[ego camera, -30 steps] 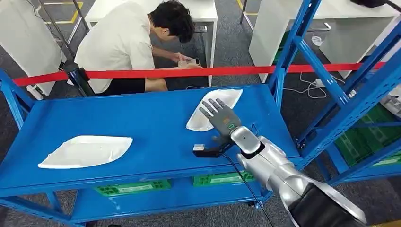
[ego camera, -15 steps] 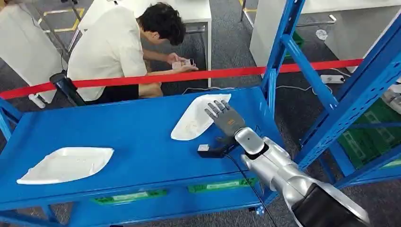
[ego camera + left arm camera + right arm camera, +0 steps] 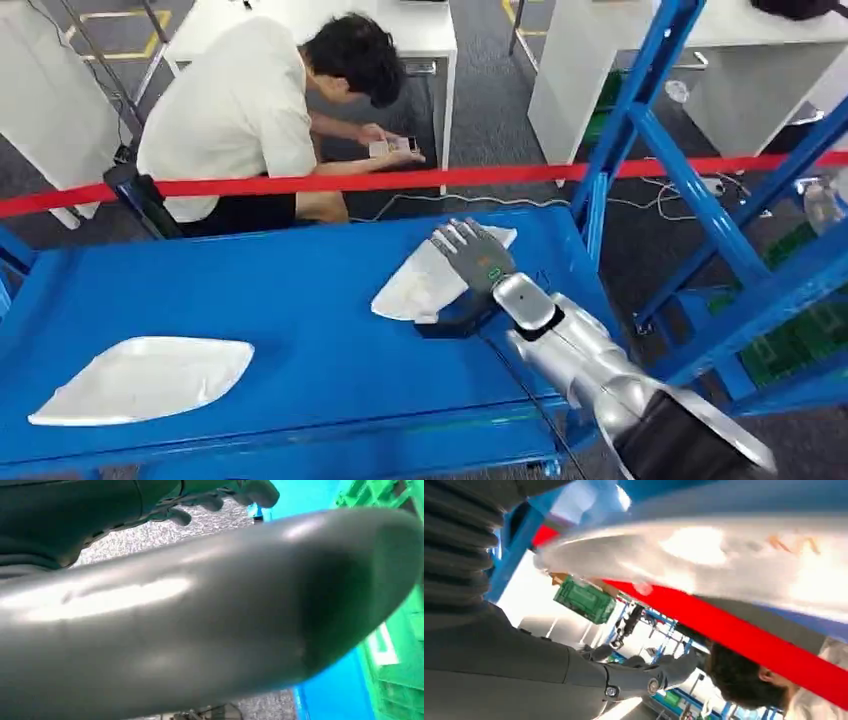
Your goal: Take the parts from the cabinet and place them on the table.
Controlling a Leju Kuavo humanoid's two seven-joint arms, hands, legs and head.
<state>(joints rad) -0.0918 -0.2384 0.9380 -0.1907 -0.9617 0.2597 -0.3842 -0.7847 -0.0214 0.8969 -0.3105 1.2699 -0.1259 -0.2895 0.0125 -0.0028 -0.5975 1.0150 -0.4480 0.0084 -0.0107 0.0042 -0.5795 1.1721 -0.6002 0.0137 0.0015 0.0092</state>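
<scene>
Right robot hand (image 3: 472, 252) over white part (image 3: 425, 285); near edge of part hidden.
Fingers extended, spread flat above part on blue shelf (image 3: 300, 300), grasping nothing; contact unclear.

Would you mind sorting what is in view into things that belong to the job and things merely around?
Job:
right hand, over the near white part
near white part
far white part
blue shelf

Merely around:
red tape
person
green crates
white tables
</scene>
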